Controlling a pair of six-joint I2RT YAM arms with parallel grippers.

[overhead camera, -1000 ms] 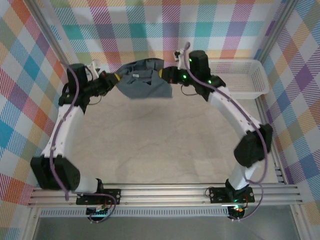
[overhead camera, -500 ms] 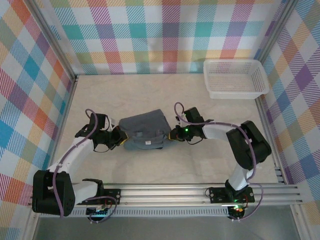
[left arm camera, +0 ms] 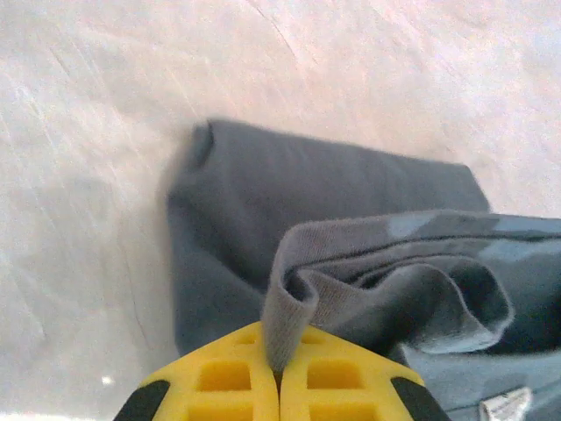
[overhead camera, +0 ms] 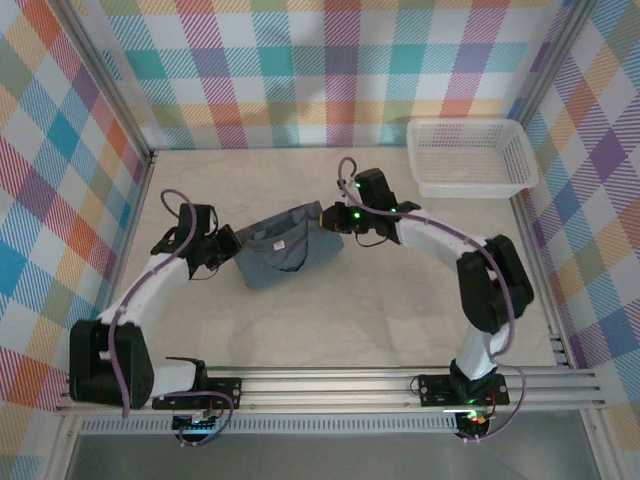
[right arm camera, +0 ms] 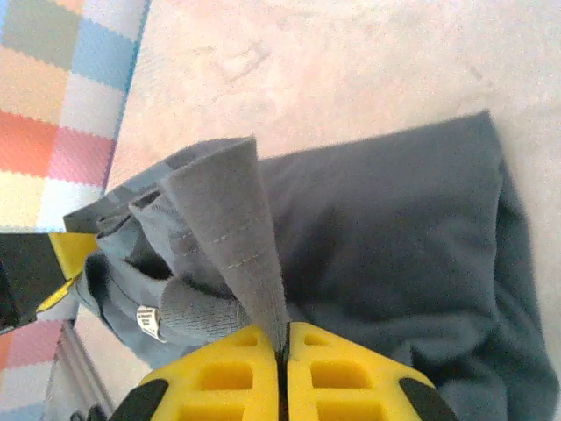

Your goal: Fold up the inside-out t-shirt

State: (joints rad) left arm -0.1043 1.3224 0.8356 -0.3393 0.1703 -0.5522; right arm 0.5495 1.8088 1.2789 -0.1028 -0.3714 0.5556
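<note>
Entry: the inside-out t-shirt point(overhead camera: 285, 258), dark grey, bunched, at the middle of the table point(overhead camera: 350, 320), slightly toward its left edge, lower part lying on the surface. Left gripper point(left arm camera: 279, 377): clenched on a rolled edge of the cloth. Right gripper point(right arm camera: 285, 344): clenched on a pinched ridge of it. Change: half a second ago we held the shirt closer to the near edge; it now sits farther back, slung between both grips. We judge it still being spread, no fold made.

The t-shirt point(overhead camera: 283, 255) lies on the table point(overhead camera: 350, 315) between the left gripper point(overhead camera: 232, 245) at its left edge and the right gripper point(overhead camera: 326, 218) at its far right corner, with the basket point(overhead camera: 466, 122) well apart at the far right.
</note>
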